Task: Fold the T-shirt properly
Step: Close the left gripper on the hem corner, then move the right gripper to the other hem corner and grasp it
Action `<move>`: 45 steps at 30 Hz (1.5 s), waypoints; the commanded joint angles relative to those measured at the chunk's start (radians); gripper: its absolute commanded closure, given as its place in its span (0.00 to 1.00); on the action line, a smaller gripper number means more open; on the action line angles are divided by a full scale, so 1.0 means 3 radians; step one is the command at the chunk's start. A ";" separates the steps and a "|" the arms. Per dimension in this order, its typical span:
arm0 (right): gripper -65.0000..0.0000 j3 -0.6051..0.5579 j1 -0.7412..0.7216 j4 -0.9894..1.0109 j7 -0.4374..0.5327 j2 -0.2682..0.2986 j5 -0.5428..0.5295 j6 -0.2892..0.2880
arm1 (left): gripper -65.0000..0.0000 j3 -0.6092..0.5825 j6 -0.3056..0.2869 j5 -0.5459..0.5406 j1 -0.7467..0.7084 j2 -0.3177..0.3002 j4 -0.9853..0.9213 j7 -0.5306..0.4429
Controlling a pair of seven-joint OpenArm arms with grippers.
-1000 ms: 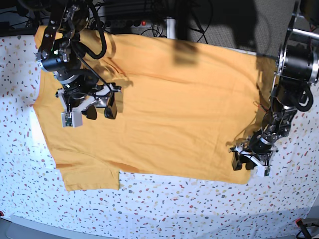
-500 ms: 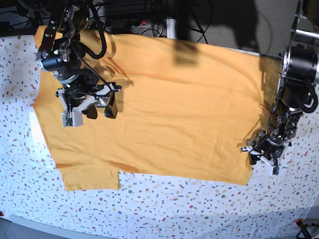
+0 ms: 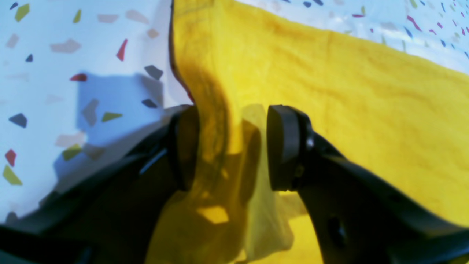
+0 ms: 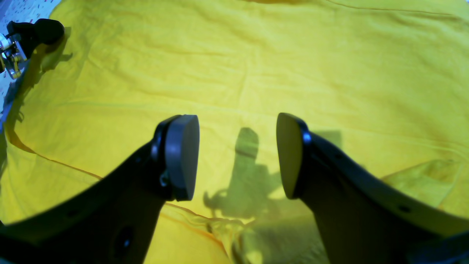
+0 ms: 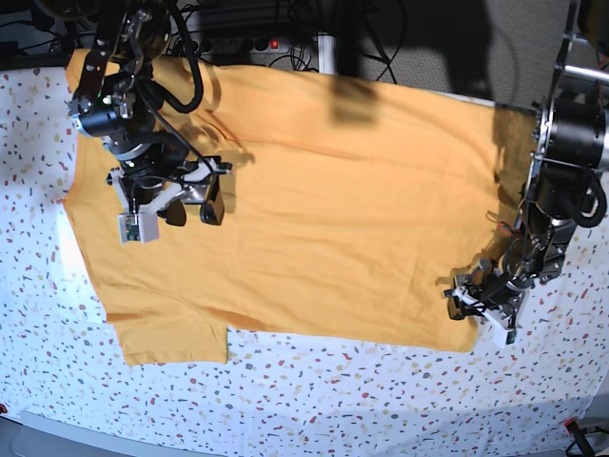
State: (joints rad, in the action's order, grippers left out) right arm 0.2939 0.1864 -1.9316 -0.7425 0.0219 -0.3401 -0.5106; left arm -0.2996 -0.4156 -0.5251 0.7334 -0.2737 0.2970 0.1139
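Note:
The orange-yellow T-shirt [image 5: 343, 209] lies spread flat on the speckled white table [image 5: 381, 390], one short sleeve [image 5: 171, 338] at the front left. My left gripper [image 5: 466, 303] sits low at the shirt's front right corner. In the left wrist view it [image 3: 232, 146] is open, and a raised fold of the T-shirt's [image 3: 366, 91] edge runs between its fingers [image 3: 282, 146] without being pinched. My right gripper [image 5: 192, 213] hovers open over the shirt's left part. Only flat T-shirt [image 4: 256, 55] cloth shows below the right gripper's [image 4: 236, 157] spread fingers.
Cables and a power strip [image 5: 266, 43] run along the back edge behind the shirt. Bare speckled table [image 3: 55, 55] borders the shirt's edge on the left of the left wrist view. The left gripper [image 4: 22, 40] shows far off in the right wrist view.
The left gripper swung out to the right off the shirt's corner, then came back left onto its edge. The right arm and the shirt have stayed put.

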 commanded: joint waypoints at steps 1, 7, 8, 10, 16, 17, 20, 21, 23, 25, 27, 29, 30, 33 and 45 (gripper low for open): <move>0.48 0.0001 -0.0029 -0.0062 0.0065 0.0010 -0.0041 -0.0058 | 0.55 0.0013 -0.0017 -0.0032 0.0106 -0.0031 0.0042 -0.0095; 0.48 0.0001 -0.0029 -0.0062 0.0067 0.0010 -0.0041 -0.0058 | 0.59 0.0013 -0.0015 -0.0023 0.0104 -0.0032 0.0042 -0.0186; 0.48 0.0001 -0.0029 -0.0062 0.0070 0.0010 -0.0041 -0.0058 | 0.64 0.0013 -0.0015 -0.0023 0.0106 -0.0032 0.0042 -0.0203; 0.48 0.0001 -0.0029 -0.0062 0.0074 0.0011 -0.0039 -0.0061 | 0.75 0.0013 -0.0015 -0.0023 0.0107 -0.0031 0.0042 -0.0234; 0.48 0.0001 -0.0031 -0.0062 0.0135 0.0011 -0.0039 -0.0061 | 1.00 0.0013 -0.0015 -0.0022 0.0106 -0.0032 0.0042 -0.0310; 0.48 0.0001 -0.0032 -0.0061 0.0153 0.0011 -0.0037 -0.0061 | 1.00 0.0013 -0.0015 -0.0022 0.0106 -0.0032 0.0042 -0.0310; 0.48 0.0001 -0.0032 -0.0062 0.0156 0.0011 -0.0036 -0.0060 | 1.00 0.0013 -0.0015 0.0003 0.0106 -0.0032 0.0042 -0.0309; 0.48 0.0001 -0.0032 -0.0062 0.0156 0.0011 -0.0024 -0.0060 | 1.00 0.0013 -0.0015 0.0017 0.0106 -0.0031 0.0042 -0.0309; 0.48 0.0003 -0.0032 -0.0062 0.0167 0.0013 0.0008 -0.0061 | 1.00 0.0013 -0.0015 0.0102 0.0106 -0.0032 0.0042 -0.0310; 0.48 0.0001 -0.0036 -0.0062 0.0273 0.0019 0.0131 -0.0058 | 1.00 0.0013 -0.0015 0.0216 0.0106 -0.0032 0.0042 -0.0310; 0.48 0.0006 -0.0090 -0.0061 0.0362 0.0020 0.0338 -0.0032 | 1.00 0.0013 -0.0015 0.0275 0.0106 -0.0031 0.0042 -0.0326; 0.48 0.0005 -0.0224 -0.0050 0.0348 0.0020 0.0640 0.0148 | 1.00 0.0013 -0.0015 0.0276 0.0106 -0.0032 0.0042 -0.0357; 0.48 0.0006 -0.0315 -0.0018 0.0319 0.0022 0.0776 0.0239 | 1.00 0.0013 -0.0015 0.0273 0.0106 -0.0031 0.0042 -0.0357; 0.48 0.0008 -0.0642 0.0203 0.0214 0.0094 0.0937 0.0387 | 1.00 0.0013 -0.0017 0.0264 0.0104 -0.0031 0.0042 -0.0357; 0.48 0.0008 -0.2103 0.2862 0.0209 0.0841 0.0964 0.0392 | 1.00 0.0013 -0.0015 0.0264 0.0104 -0.0031 0.0042 -0.0286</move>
State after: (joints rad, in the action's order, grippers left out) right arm 0.2939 -0.4160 -1.0458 -0.7029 0.2615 -0.0517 -0.3962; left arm -0.2996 -0.4213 -0.4389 0.7315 -0.2733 0.2966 0.0494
